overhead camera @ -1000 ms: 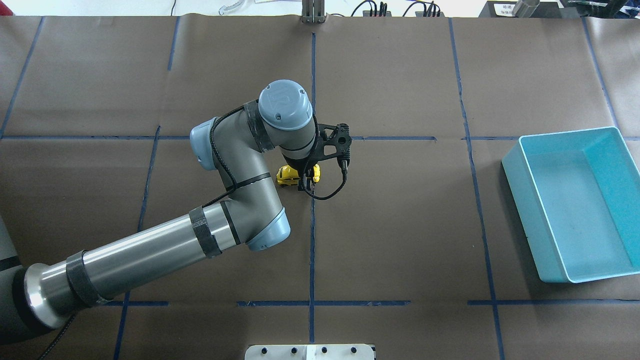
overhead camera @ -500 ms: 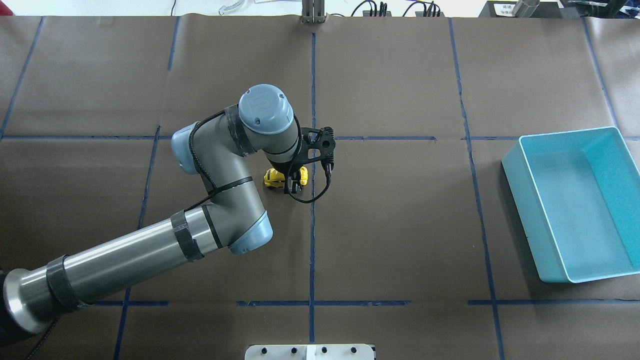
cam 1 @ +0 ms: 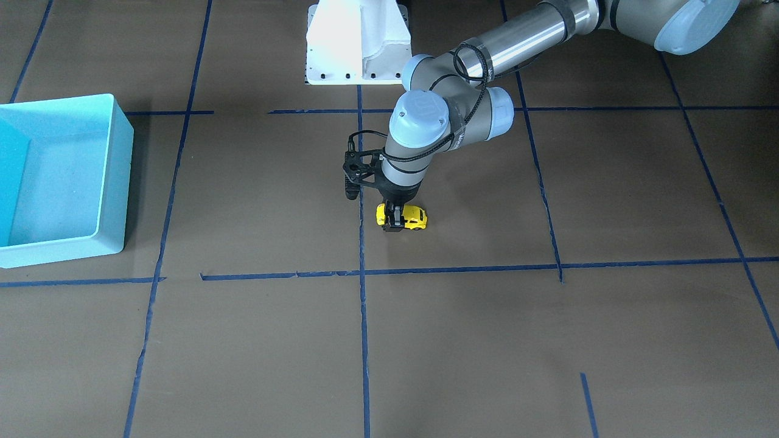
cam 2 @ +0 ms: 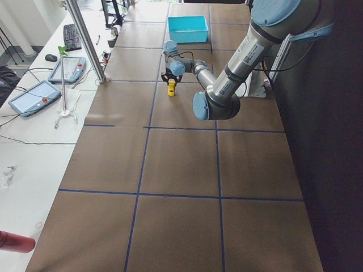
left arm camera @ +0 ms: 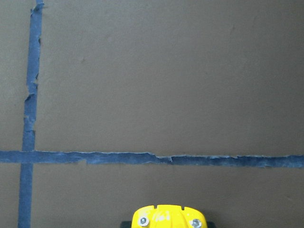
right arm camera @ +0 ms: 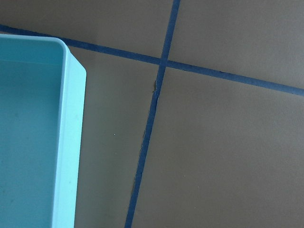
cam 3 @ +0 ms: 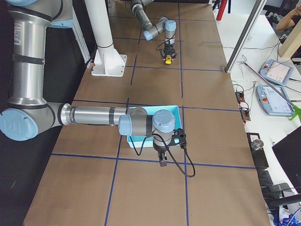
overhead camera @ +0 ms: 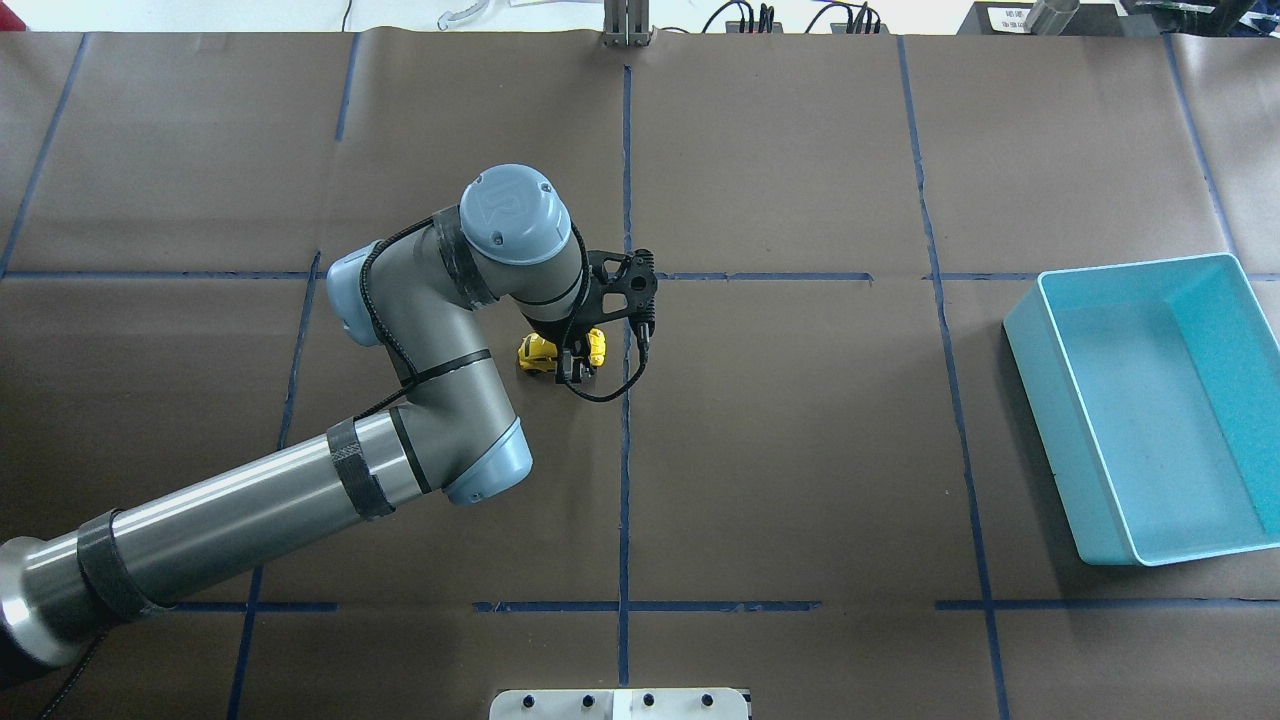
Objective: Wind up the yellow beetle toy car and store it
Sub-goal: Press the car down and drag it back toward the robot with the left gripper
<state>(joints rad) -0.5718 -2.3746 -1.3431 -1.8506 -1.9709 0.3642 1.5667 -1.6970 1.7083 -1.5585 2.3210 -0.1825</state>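
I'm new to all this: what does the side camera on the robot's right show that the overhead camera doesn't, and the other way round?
Only the exterior right view shows the right arm, with the right gripper hanging beside the teal bin, and a side desk with a tablet. Only the overhead view shows the bin with nothing in front of it. Both show the left arm, the left gripper closed across the yellow beetle toy car, the bin and the brown table.
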